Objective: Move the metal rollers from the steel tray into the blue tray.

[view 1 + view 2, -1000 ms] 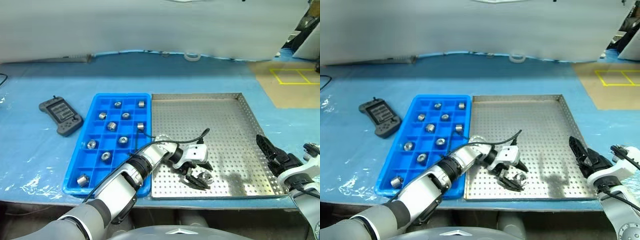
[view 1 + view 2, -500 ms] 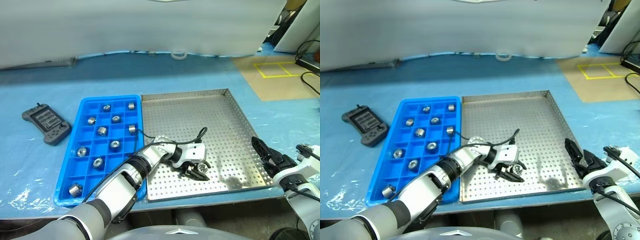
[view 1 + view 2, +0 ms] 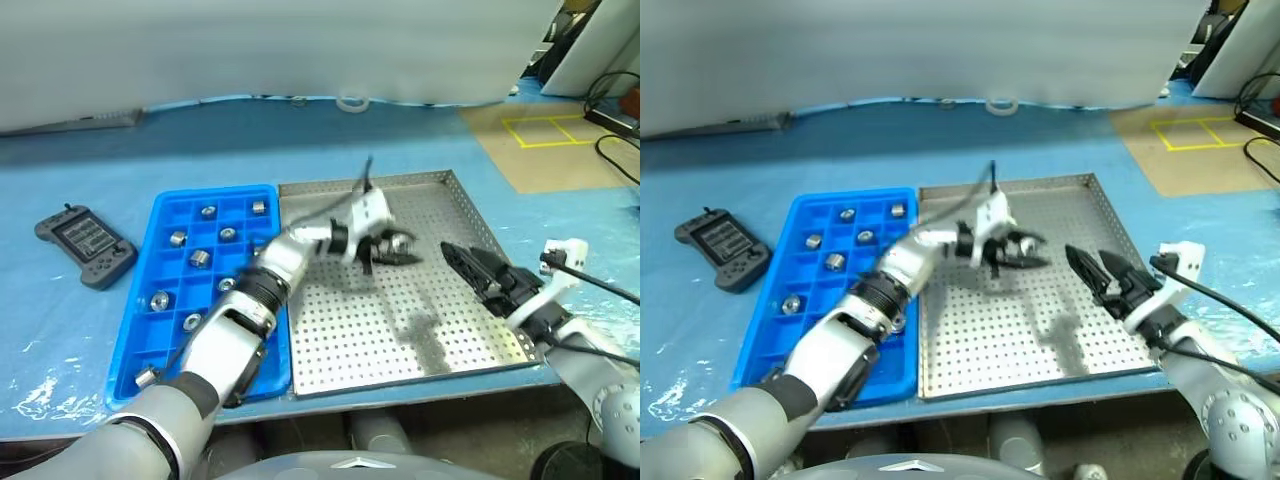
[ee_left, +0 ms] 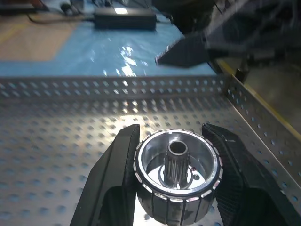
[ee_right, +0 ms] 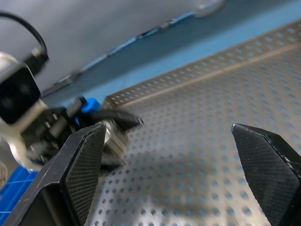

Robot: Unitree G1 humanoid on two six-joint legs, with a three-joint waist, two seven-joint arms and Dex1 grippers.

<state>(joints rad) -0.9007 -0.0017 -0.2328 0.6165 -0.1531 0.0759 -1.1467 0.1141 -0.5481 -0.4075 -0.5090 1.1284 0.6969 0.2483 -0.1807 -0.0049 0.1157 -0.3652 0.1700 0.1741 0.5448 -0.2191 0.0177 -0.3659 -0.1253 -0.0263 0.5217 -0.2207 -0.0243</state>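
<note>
My left gripper (image 3: 392,246) is shut on one of the metal rollers (image 4: 176,176), a shiny ribbed cylinder with a central hole, and holds it above the steel tray (image 3: 380,330). Both black fingers (image 4: 113,188) press the roller's sides. The right gripper (image 3: 1085,255) stands open over the tray's right part, pointing at the held roller, with nothing between its fingers (image 5: 80,165). The blue tray (image 3: 130,310) lies against the steel tray's left side. Several rollers (image 3: 200,258) sit in its compartments.
A dark grey handheld controller (image 3: 85,245) lies left of the blue tray on the blue table cover. A white tape ring (image 3: 350,103) rests at the table's back edge. The steel tray's near rim runs close to the table's front edge.
The left gripper shut on a roller at the steel tray's near part and lifted it up and away. The right gripper moved left over the tray. The camera view shifted.
</note>
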